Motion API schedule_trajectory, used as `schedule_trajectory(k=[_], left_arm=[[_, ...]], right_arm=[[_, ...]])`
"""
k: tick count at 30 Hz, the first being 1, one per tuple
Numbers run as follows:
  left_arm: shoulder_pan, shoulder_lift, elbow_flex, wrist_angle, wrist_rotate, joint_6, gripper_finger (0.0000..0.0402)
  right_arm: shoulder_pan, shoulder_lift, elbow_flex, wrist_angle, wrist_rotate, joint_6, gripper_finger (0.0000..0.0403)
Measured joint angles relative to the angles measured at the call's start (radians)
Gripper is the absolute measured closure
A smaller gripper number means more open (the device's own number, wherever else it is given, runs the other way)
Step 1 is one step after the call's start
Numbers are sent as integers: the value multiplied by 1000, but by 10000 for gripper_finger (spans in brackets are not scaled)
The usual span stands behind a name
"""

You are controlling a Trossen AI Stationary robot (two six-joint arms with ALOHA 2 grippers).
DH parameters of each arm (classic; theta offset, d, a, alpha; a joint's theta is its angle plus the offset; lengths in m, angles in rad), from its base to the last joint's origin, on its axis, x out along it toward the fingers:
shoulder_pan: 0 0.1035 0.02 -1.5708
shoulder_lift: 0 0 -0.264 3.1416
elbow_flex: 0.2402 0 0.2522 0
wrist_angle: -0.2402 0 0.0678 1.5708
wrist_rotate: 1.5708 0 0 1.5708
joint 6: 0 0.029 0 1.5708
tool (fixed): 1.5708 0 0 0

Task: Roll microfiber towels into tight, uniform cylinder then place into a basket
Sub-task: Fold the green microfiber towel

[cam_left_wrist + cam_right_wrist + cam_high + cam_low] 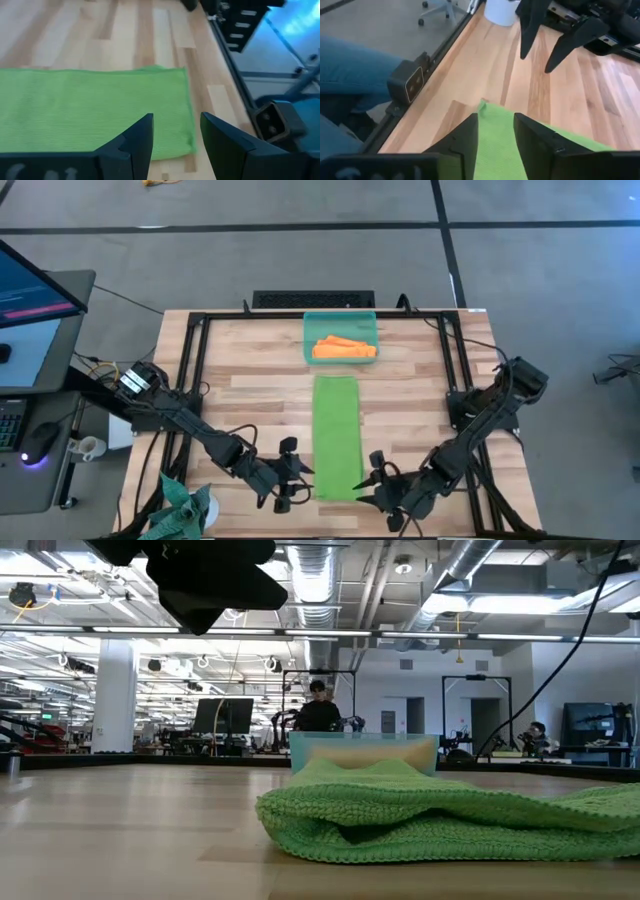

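Observation:
The lime green towel (337, 435) lies flat on the table, folded into a long narrow strip that runs from the basket toward the near edge. In the low view its near end (440, 820) is rumpled. The teal basket (340, 315) stands at the far middle, and the rolled orange towel (344, 348) lies inside it. My left gripper (176, 120) is open at the strip's near left corner (187, 135). My right gripper (495, 117) is open at its near right corner (485, 106). Both grippers (290, 475) (378, 478) slant down, one on each side of the strip.
Black frame rails (190, 380) run along the table's sides. A dark teal-grey potted plant stands at the near left corner. A monitor, keyboard and mouse (40, 442) sit off the table's left edge. A seated person's leg (355, 65) is close to the near edge.

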Motion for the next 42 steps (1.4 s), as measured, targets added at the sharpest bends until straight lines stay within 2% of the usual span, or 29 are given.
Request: schedule_trajectory(k=[3,8,13,18,22,30,37,42], left_arm=[[1,0,0,0,52,-1,246],[1,0,0,0,58,-3,236],[8,26,-1,4,58,-21,207],[12,103,-1,88,73,28,184],[9,157,3,180,87,104,182],[12,225,30,165,114,158,182],[33,304,48,180,137,136,182],[45,359,90,187,194,140,182]], right_arm=[[-5,22,2,-6,-2,0,233],[-10,20,2,-19,-3,50,196],[-18,22,2,-68,-41,77,172],[-39,64,0,-68,-82,114,170],[-52,117,-1,-83,-116,113,172],[-73,216,1,-55,-231,114,173],[-96,217,1,-92,-240,123,173],[-124,217,-6,-131,-317,198,173]])
